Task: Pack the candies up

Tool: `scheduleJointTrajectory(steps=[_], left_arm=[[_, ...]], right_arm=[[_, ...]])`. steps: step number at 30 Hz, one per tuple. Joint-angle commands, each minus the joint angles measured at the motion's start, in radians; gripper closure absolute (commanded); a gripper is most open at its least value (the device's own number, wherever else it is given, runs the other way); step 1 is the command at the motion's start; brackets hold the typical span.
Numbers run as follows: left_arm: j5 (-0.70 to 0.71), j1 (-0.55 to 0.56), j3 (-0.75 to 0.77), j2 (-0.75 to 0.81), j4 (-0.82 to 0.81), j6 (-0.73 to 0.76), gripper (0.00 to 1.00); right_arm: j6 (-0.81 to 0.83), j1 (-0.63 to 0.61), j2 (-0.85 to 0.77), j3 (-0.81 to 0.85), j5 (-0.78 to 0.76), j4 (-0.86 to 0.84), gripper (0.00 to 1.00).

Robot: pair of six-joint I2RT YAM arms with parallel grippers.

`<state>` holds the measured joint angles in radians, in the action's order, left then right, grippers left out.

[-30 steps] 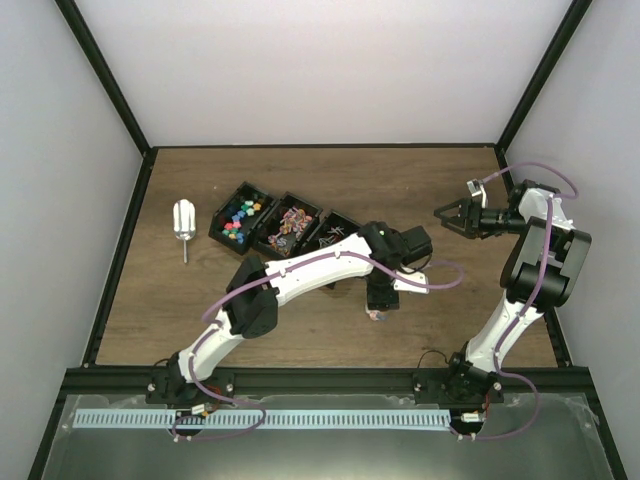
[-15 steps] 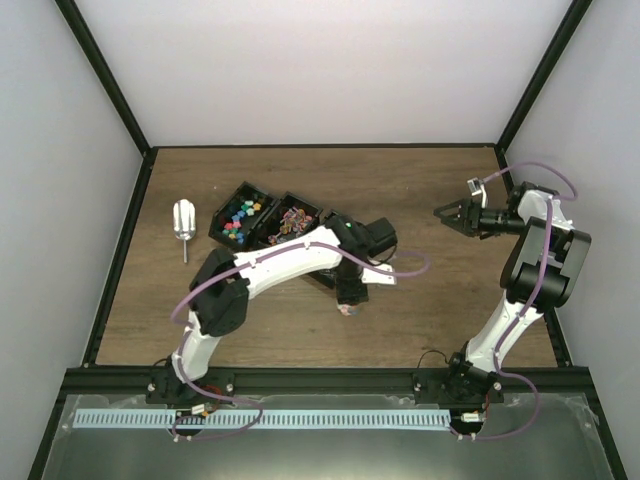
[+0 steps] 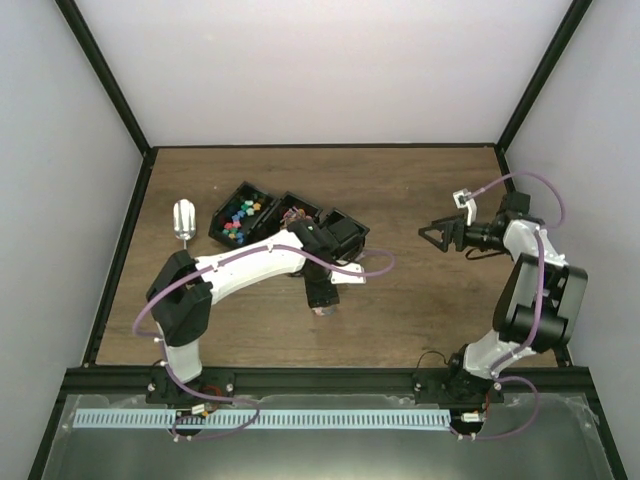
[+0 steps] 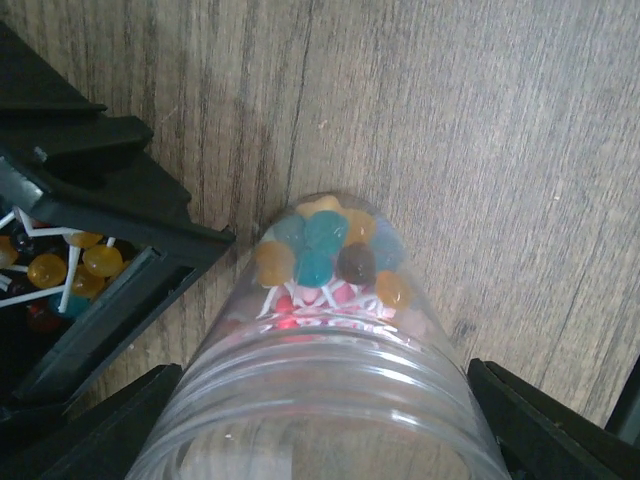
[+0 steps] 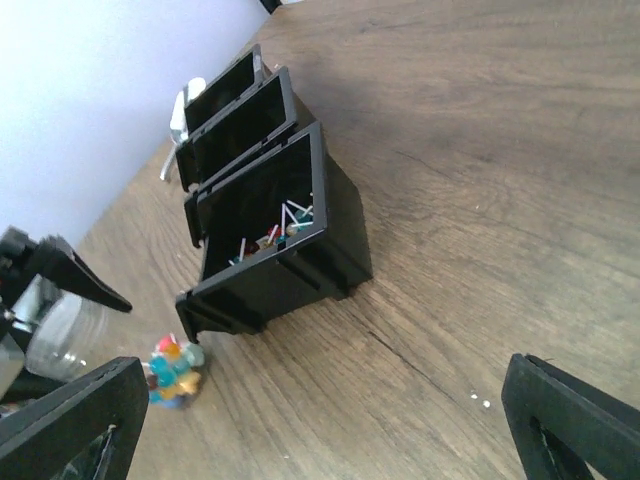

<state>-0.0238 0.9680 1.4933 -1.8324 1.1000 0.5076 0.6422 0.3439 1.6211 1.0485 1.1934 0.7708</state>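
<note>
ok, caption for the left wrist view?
Left end effector gripping a clear jar, candies at its bottom, beside the black lollipop bin.

Matt, grainy wood across the counter (image 4: 480, 120). The jar (image 4: 330, 400) is clear, glossy, ribbed plastic, and the candies (image 4: 325, 250) inside gleam smooth. The black bins (image 5: 290, 270) look matt plastic, and the scoop (image 3: 184, 217) shines metallic.

Candies (image 5: 176, 372) near black bins (image 5: 270, 270)

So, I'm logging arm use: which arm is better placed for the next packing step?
Left, probably: the left pincer grips the jar of candies beside the black bins; the right pincer hangs open, away.
</note>
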Motion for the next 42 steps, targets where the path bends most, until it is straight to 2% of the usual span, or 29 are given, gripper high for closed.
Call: scheduleJointTrajectory(steps=[1, 4, 8, 10, 14, 17, 20, 22, 26, 29, 30, 32, 34, 37, 42], left_arm=[[-0.017, -0.016, -0.01, -0.005, -0.032, -0.007, 0.14], [-0.046, -0.031, 0.007, 0.01, -0.048, -0.012, 0.01], [-0.079, -0.031, 0.01, 0.05, -0.082, -0.008, 0.0], [-0.093, -0.032, 0.011, 0.072, -0.101, -0.005, 0.0], [-0.121, -0.033, 0.002, 0.123, -0.136, 0.004, 0.0], [-0.165, -0.035, -0.025, 0.184, -0.175, 0.008, 0.0], [-0.221, -0.046, -0.086, 0.292, -0.241, 0.01, 0.0], [-0.232, -0.057, -0.139, 0.362, -0.296, -0.005, 0.0], [-0.226, -0.114, -0.221, 0.456, -0.372, -0.049, 0.0], [-0.225, -0.159, -0.216, 0.466, -0.365, -0.07, 0.0], [-0.231, -0.174, -0.215, 0.466, -0.362, -0.072, 0.0], [-0.243, -0.196, -0.22, 0.467, -0.363, -0.057, 0.0], [-0.239, -0.207, -0.219, 0.465, -0.37, -0.052, 0.0], [-0.239, -0.229, -0.213, 0.464, -0.379, -0.059, 0.0], [-0.25, -0.25, -0.209, 0.46, -0.385, -0.057, 0.0]], right_arm=[[-0.044, -0.011, -0.13, -0.101, -0.042, -0.356, 0.0], [-0.092, -0.009, -0.182, -0.124, -0.063, -0.48, 0.0], [-0.277, -0.008, -0.219, -0.14, -0.116, -0.675, 0.0], [-0.331, -0.001, -0.206, -0.111, -0.09, -0.695, 0.0], [-0.209, -0.003, -0.129, -0.023, 0.125, -0.57, 0.0], [-0.104, -0.014, -0.1, -0.027, 0.229, -0.511, 0.0], [0.229, -0.085, -0.182, -0.126, 0.261, -0.422, 0.0], [0.294, -0.147, -0.256, -0.258, 0.275, -0.537, 0.0], [0.291, -0.305, -0.319, -0.443, 0.287, -0.751, 0.0], [0.24, -0.447, -0.346, -0.522, 0.208, -0.889, 0.0], [0.186, -0.479, -0.357, -0.552, 0.203, -0.982, 0.0], [-0.021, -0.557, -0.361, -0.598, 0.136, -1.193, 0.0], [-0.142, -0.604, -0.344, -0.596, 0.11, -1.269, 0.0], [-0.394, -0.657, -0.361, -0.698, -0.033, -1.546, 0.0], [-0.47, -0.742, -0.425, -0.806, -0.207, -1.572, 0.0]])
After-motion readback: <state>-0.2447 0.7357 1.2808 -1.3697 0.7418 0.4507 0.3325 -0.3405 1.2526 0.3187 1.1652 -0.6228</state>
